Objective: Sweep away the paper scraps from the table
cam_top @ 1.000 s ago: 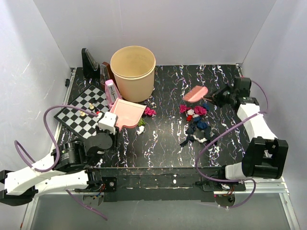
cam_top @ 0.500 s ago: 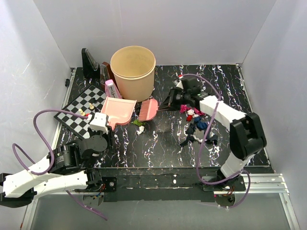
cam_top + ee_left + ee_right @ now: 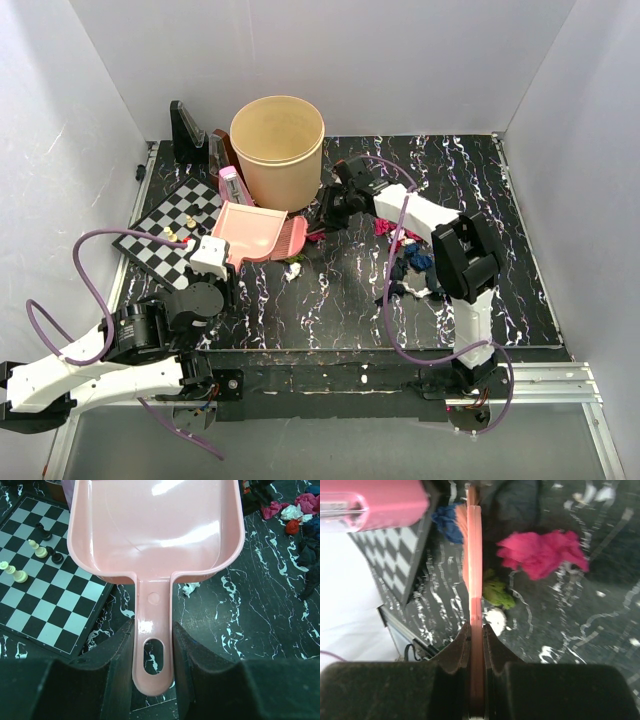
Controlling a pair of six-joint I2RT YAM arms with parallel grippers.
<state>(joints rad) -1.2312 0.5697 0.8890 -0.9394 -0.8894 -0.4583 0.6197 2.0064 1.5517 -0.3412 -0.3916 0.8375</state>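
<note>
My left gripper [image 3: 213, 258] is shut on the handle of a pink dustpan [image 3: 255, 232], whose mouth faces the back, above the table [image 3: 340, 300]. In the left wrist view the handle sits between my jaws [image 3: 153, 640], and the pan [image 3: 155, 530] looks empty. My right gripper [image 3: 330, 212] is shut on a pink brush [image 3: 292, 238], which is at the pan's right side. In the right wrist view the brush [image 3: 474, 570] is edge-on, with magenta [image 3: 542, 552], green [image 3: 498, 594], white [image 3: 495, 617] and navy [image 3: 447, 522] paper scraps beside it. Most scraps [image 3: 410, 255] lie right of centre.
A tall tan bucket [image 3: 277, 150] stands just behind the dustpan. A chessboard [image 3: 170, 235] with a few pieces lies at the left. A pink box [image 3: 232, 190] and black stands [image 3: 185, 130] are at the back left. White walls enclose the table.
My right arm has swung left with the brush, from beside the scrap pile to the dustpan's right side. A magenta wad was already there. The dustpan shifted slightly left.
</note>
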